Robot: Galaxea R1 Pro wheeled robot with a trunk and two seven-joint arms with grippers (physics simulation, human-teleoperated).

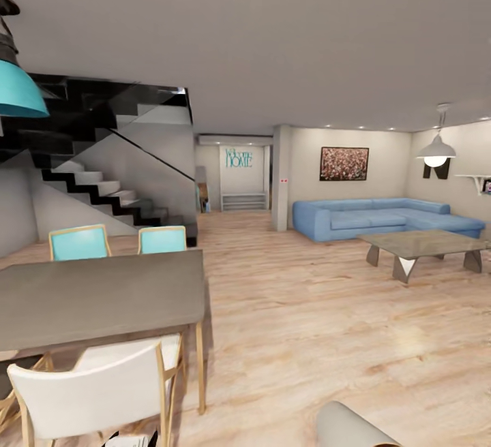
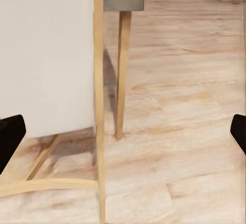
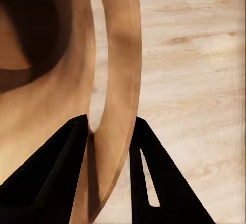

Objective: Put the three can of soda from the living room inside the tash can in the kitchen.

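So the right gripper is pinching the trash can by its rim, coppery inside mostly cut off. Left gripper's fingertips are spread wide beside one white chair. Further out: two turquoise chairs, the blue sofa.

Poking into the lower right corner of the head view as a small, round, tapered, lidless trash can with a pale grey-beige outer wall, lying aslant rather than upright. Showing its brown coppery inner wall in the right wrist view, hanging off the wooden floor with its rim being pinched in the right gripper, one black finger inside the wall and one outside. Opening ahead on the right as the living room, holding a long blue L-shaped sofa against the far wall and a low grey-brown-topped coffee table just in front of it.
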